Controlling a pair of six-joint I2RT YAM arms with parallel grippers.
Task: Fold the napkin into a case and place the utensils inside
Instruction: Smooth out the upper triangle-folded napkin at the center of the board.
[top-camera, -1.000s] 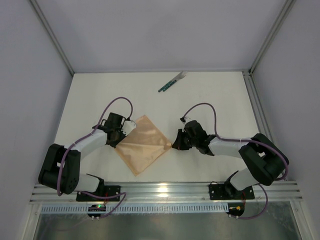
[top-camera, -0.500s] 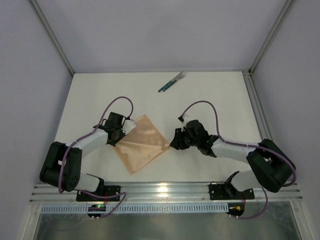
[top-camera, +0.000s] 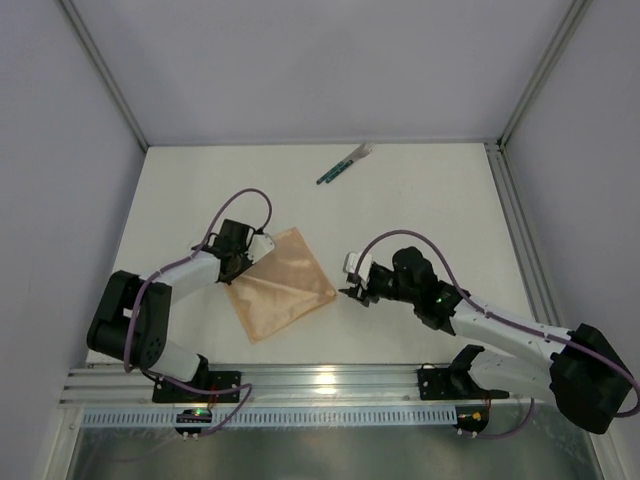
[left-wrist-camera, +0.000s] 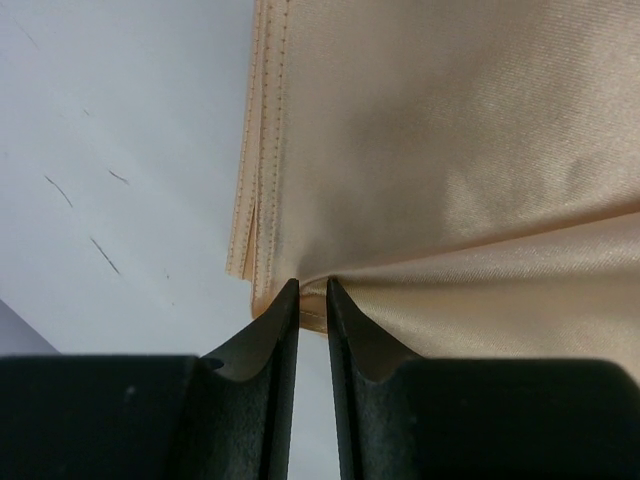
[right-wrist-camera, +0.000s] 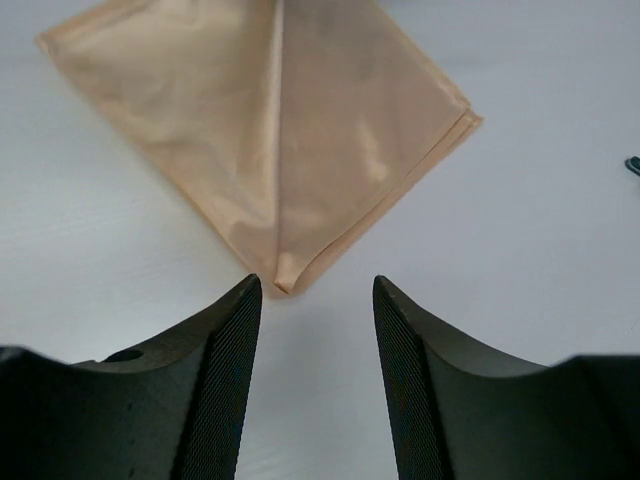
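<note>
The peach-tan napkin (top-camera: 282, 287) lies folded into a diamond-shaped square on the white table. My left gripper (top-camera: 243, 263) is at its left corner, shut on the hemmed edge; in the left wrist view the napkin (left-wrist-camera: 450, 150) creases outward from my left gripper (left-wrist-camera: 312, 284). My right gripper (top-camera: 352, 284) stands open just off the right corner. In the right wrist view that corner of the napkin (right-wrist-camera: 280, 120) lies ahead of my right gripper (right-wrist-camera: 317, 286), touching neither finger. The green-handled utensils (top-camera: 345, 164) lie at the far middle of the table. No case shows in any view.
Metal frame posts (top-camera: 100, 72) and grey walls close in the table on the left, right and back. A rail (top-camera: 330, 382) runs along the near edge by the arm bases. A dark green tip (right-wrist-camera: 633, 165) shows at the right wrist view's right edge.
My right gripper opened, let go of the napkin's right corner and lifted. The napkin slid slightly left with my left gripper, which stayed shut.
</note>
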